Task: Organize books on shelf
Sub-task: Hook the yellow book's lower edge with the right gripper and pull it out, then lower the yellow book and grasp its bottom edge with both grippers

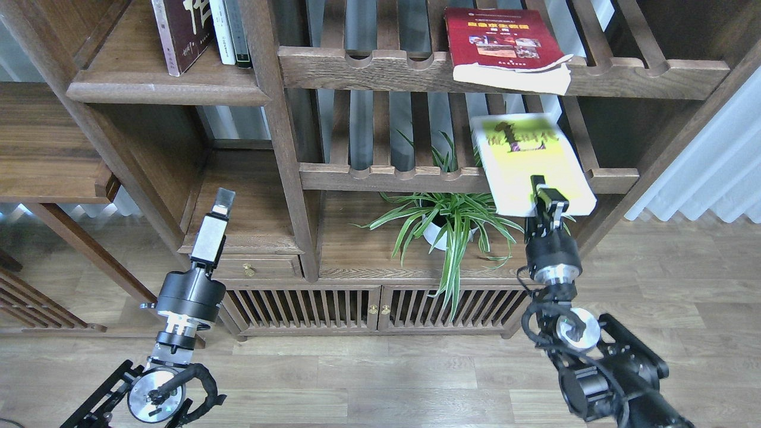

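The yellow-green book (529, 163) lies tilted over the lower slatted rack, its near edge sticking out past the front rail. My right gripper (547, 193) is shut on that near edge. The red book (504, 41) lies flat on the upper slatted rack, overhanging its rail. The dark maroon book (181, 32) stands leaning on the solid dark-brown shelf (160, 92) at upper left, beside two thin books (230, 32). My left gripper (219, 214) points up in front of the lower left compartment; its fingers look pressed together and hold nothing.
A potted spider plant (443, 223) stands under the lower rack (392, 177), just left of my right arm. A thick upright post (279, 154) divides the solid shelf from the racks. Slatted cabinet doors (368, 309) are below. A white curtain (707, 172) hangs at right.
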Controlling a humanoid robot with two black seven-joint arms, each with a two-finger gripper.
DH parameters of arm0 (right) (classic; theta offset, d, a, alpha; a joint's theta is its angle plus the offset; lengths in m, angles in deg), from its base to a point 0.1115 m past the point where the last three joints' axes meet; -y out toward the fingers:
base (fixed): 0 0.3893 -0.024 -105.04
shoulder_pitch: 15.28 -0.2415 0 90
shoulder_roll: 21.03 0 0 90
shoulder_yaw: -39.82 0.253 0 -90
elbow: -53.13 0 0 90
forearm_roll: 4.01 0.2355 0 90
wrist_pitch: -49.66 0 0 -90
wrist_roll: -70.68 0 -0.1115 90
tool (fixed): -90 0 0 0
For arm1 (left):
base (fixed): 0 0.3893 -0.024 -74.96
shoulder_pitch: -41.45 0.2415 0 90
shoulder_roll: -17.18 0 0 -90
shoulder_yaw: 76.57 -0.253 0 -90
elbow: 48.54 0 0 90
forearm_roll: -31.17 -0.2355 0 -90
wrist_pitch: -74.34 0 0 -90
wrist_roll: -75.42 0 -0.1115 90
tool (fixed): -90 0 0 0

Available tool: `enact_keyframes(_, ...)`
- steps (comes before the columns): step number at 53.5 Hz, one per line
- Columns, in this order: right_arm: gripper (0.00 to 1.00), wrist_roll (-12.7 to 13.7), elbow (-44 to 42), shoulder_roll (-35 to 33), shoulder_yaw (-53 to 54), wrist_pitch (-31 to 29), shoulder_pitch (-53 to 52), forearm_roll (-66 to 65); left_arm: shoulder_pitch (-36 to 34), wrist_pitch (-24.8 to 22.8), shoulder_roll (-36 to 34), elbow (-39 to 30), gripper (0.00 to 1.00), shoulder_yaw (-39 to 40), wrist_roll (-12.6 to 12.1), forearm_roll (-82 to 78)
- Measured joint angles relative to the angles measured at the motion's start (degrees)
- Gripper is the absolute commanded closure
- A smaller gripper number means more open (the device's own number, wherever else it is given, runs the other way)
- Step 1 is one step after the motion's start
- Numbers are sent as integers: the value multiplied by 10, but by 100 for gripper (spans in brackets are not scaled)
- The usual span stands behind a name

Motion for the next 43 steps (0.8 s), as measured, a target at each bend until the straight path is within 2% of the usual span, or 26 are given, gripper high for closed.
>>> enact_keyframes(4, 96, 1, 36, -1, -4, 0, 21, 1, -2, 0, -17, -2, 2, -21, -16, 27)
enact_keyframes(9, 96, 1, 72, -2, -17, 0, 39, 1, -4, 0, -39, -7, 2, -44, -23, 44)
enact_keyframes(28, 96, 1, 102, -20, -126, 0, 50, -17, -14, 0, -55, -14, 2, -90, -24, 79)
enact_keyframes(43, 96, 1, 110, -21, -171, 0, 57, -42, -11, 0, -52, -21, 2, -140, -25, 119)
